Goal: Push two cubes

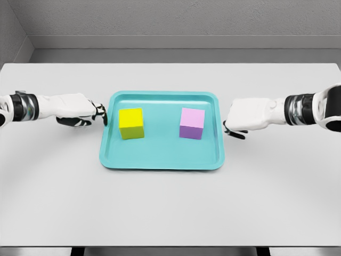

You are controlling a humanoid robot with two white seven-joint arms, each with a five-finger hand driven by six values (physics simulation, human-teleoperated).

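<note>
- Starting nearest the camera, a bare stretch of the white table (170,213) is seen, with nothing set on it at 6 o'clock.
- Next out, a teal tray (160,160) is placed at the centre of the table, its raised rim keeping both cubes corralled.
- Inside the tray, a yellow cube (131,123) is found toward 9 o'clock and a pink cube (192,123) toward 3 o'clock; they are set well apart, so each is matched to the hand on its own side.
- The left hand (80,112) is held just outside the tray's 9 o'clock rim, its dark fingertips curled downward and nothing gripped; a sideways shove at the yellow cube is judged to be the purpose.
- The right hand (245,117) is held just beyond the 3 o'clock rim, fingers likewise curled under and empty, facing the pink cube.
- Neither cube is touched, so the pushing is judged not yet begun.
- Farthest off, a grey wall (170,21) is seen at 12 o'clock.
</note>
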